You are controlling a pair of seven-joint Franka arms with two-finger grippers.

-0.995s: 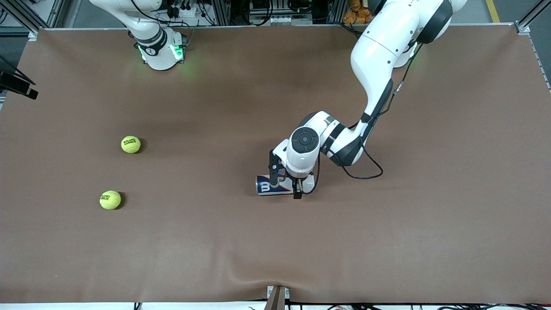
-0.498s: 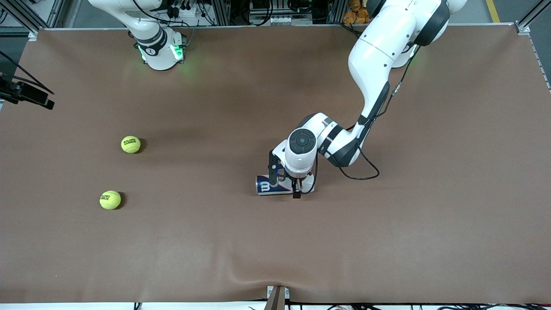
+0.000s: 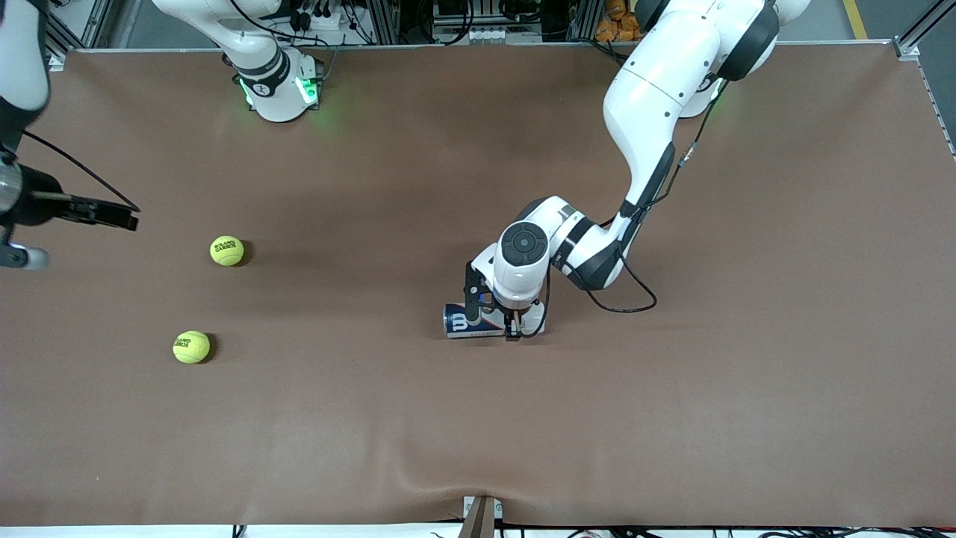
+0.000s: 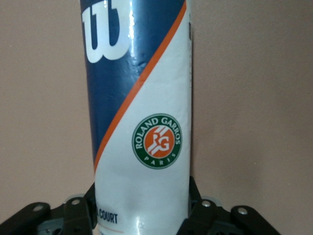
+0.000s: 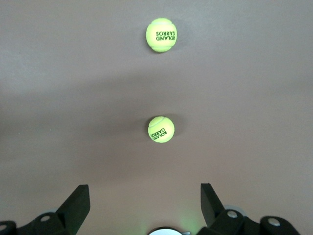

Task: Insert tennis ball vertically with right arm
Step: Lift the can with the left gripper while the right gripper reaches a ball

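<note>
Looking down, I see my left gripper [image 3: 492, 319] closed around the lying Wilson ball can [image 4: 139, 112]. My right gripper [image 5: 145, 200], wide open and holding nothing, hangs over the table near two tennis balls [image 3: 226, 250] [image 3: 191, 347] at the right arm's end.

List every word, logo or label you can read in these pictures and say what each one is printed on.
"W": large white logo on the blue, white and orange tennis ball can lying on the brown table.
"ROLAND GARROS PARIS": round green and orange badge on the same can.
"COURT": dark print low on the can; the rest of that line is cut off.
"ROLAND GARROS": black print on both yellow-green felt tennis balls.
Nothing else is legible.
</note>
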